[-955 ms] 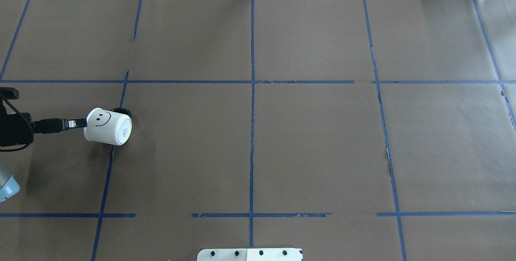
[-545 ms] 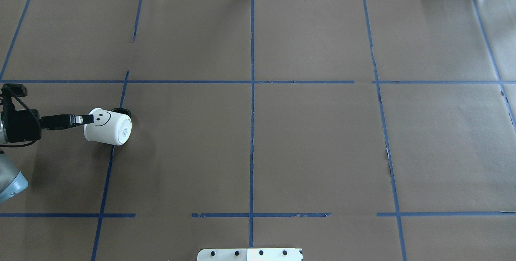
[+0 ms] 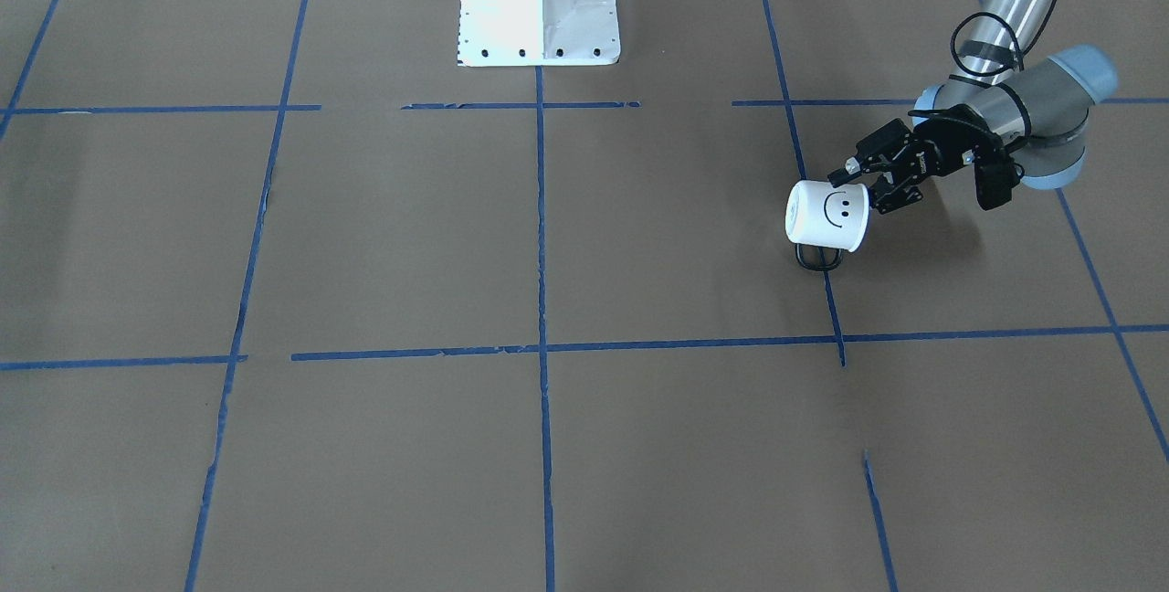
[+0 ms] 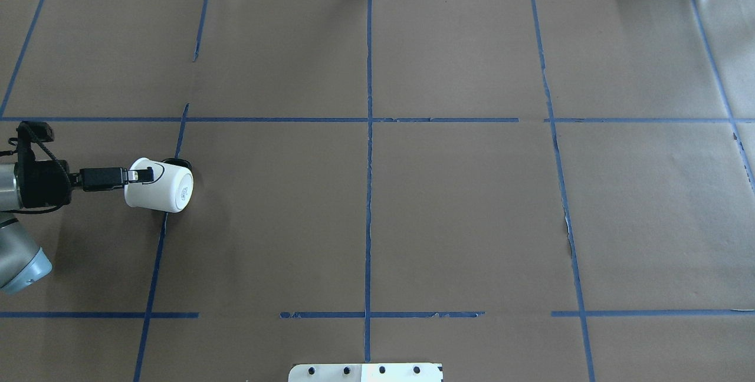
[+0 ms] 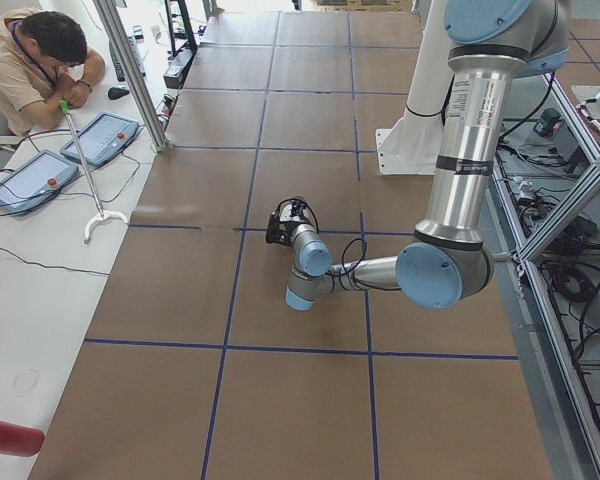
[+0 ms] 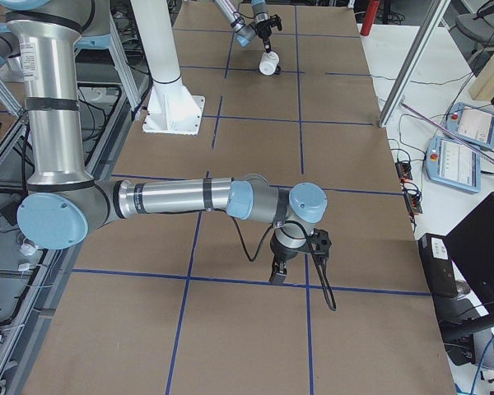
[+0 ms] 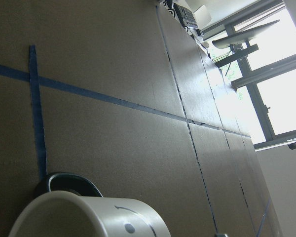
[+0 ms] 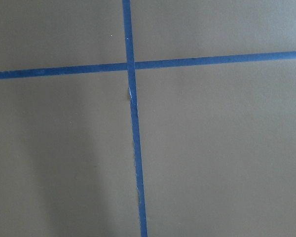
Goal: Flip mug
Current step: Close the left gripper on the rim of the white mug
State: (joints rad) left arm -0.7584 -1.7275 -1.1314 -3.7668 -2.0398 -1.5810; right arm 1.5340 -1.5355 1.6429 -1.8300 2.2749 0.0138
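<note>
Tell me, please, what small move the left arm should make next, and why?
Probably shut the left gripper on the upper rim of the mug. The mug lies on its side, mouth toward the gripper. The fingers are open, and one reaches over the wall at the rim; the other seems to be inside, though I cannot see it clearly.

The left gripper [image 4: 143,175] has travelled further to the right in the overhead view. One second ago its upper finger [image 4: 137,175] ended just at the rim of the mug [image 4: 160,192]. Half a second ago it reached the eyes of the smiley face [image 4: 161,172]. Now it lies over the side of the mug and hides the eyes, so only the curve of the mouth shows there. The arm's grey-blue joint [image 4: 23,264] has also come further into the picture.
</note>
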